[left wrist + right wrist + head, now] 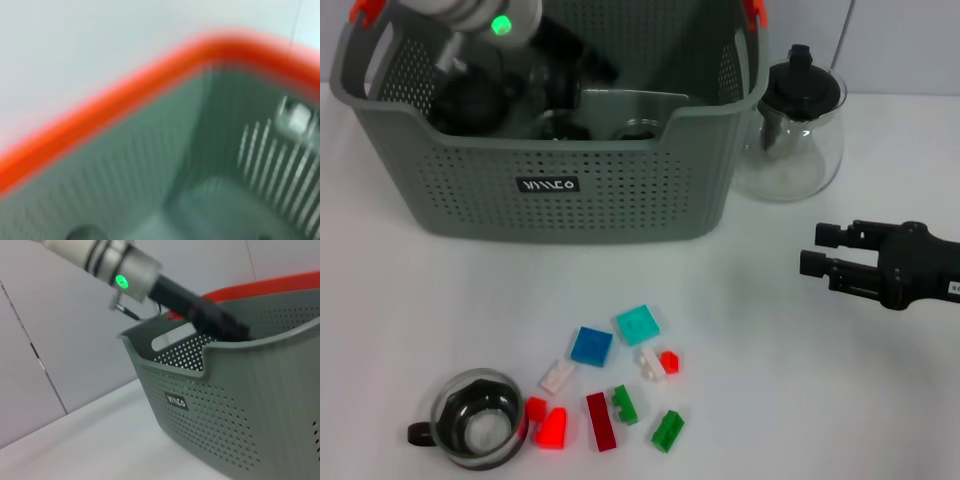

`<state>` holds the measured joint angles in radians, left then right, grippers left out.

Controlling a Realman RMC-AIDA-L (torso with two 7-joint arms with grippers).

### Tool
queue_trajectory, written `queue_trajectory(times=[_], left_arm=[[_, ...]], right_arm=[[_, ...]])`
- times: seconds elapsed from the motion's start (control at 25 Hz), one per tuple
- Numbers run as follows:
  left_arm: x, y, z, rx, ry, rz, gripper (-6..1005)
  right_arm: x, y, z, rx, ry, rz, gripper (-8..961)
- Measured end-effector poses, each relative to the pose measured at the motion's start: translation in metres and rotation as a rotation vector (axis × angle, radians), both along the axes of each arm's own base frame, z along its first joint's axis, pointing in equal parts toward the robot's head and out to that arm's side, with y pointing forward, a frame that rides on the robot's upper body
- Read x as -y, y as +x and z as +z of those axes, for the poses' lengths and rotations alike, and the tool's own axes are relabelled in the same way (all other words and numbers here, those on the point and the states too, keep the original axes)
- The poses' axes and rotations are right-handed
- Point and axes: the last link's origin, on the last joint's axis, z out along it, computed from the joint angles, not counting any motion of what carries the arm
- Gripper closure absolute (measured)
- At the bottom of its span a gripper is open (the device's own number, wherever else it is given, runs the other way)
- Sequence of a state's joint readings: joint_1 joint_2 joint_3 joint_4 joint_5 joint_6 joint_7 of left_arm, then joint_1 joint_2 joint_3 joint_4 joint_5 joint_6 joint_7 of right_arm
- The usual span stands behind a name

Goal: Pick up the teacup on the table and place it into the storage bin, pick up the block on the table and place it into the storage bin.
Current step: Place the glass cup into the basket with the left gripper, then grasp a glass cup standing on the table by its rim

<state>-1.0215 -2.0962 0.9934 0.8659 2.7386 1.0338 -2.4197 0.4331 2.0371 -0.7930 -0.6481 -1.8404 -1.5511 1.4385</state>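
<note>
- Teacup (472, 420) stands at the table's (820, 400) near-left corner, coloured blocks (610, 385) beside it.
- Left gripper (582, 78) reaches inside the storage bin (560, 185); its grip cannot be told.
- Right gripper (817, 250) hovers open and empty near the right edge.

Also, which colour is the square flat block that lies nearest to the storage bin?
The block is turquoise, a light blue-green. It shows best in the head view, on the table in front of the storage bin.

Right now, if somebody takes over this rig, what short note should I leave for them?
Left hand: reaching down inside the bin; whether it holds anything is hidden.
Right hand: open, empty, hovering over the table to the right of the bin.
Teacup: upright on the table, in front of the bin.
Blocks: scattered on the table beside the teacup.
Done: nothing I can confirm.
Left: teacup into the bin, then a block.
</note>
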Motion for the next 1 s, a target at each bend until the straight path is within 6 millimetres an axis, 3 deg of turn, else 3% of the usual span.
queue_trajectory(times=[0.08, 0.2, 0.36, 0.52, 0.8, 0.84, 1.0], left_arm=[[0.008, 0.006, 0.024, 0.153, 0.041, -0.038, 521], [0.033, 0.011, 0.056, 0.436, 0.013, -0.133, 481], [0.081, -0.001, 0.086, 0.791, -0.123, -0.357, 455], [0.125, -0.017, 0.115, 0.999, -0.170, -0.537, 458], [0.154, -0.057, 0.099, 0.758, -0.288, -0.447, 459], [0.164, -0.081, 0.085, 0.578, -0.339, -0.347, 459], [0.173, -0.106, 0.073, 0.401, -0.398, -0.237, 460]], right_arm=[[0.000, 0.000, 0.000, 0.000, 0.000, -0.001, 390], [0.000, 0.000, 0.000, 0.000, 0.001, -0.002, 390], [0.000, 0.001, 0.001, 0.001, 0.003, -0.003, 390], [0.000, 0.000, 0.001, -0.004, 0.003, -0.001, 391], [0.000, -0.001, 0.001, -0.007, -0.002, -0.002, 391], [0.000, -0.001, 0.001, -0.007, -0.003, -0.003, 391], [-0.001, 0.000, 0.001, -0.006, -0.004, -0.005, 390]])
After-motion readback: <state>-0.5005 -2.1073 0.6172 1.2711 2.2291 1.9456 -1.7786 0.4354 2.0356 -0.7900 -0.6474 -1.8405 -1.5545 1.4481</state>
